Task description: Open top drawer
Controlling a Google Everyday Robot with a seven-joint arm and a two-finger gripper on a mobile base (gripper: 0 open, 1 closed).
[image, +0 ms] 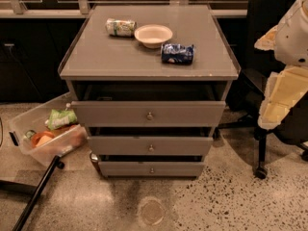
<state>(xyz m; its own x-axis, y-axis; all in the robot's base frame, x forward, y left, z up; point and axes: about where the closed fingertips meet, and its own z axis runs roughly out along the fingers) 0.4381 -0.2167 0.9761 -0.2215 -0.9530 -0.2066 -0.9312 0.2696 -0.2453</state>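
Note:
The top drawer (110, 113) is the wide grey front panel just under the cabinet top, with a small round metal knob (149, 115) at its centre. It stands a little forward of the cabinet, with a dark gap above it. My arm shows as white and cream parts at the right edge, and my gripper (274, 113) hangs at its lower end. The gripper is well to the right of the drawer and apart from it, well above knob height.
Two smaller grey drawers (150, 146) sit below. On the cabinet top (96, 57) are a white bowl (153, 34), a green-white can (120, 27) lying down and a blue can lying down. A clear bin (19, 129) of snacks stands at the left, a black chair (262, 42) at the right.

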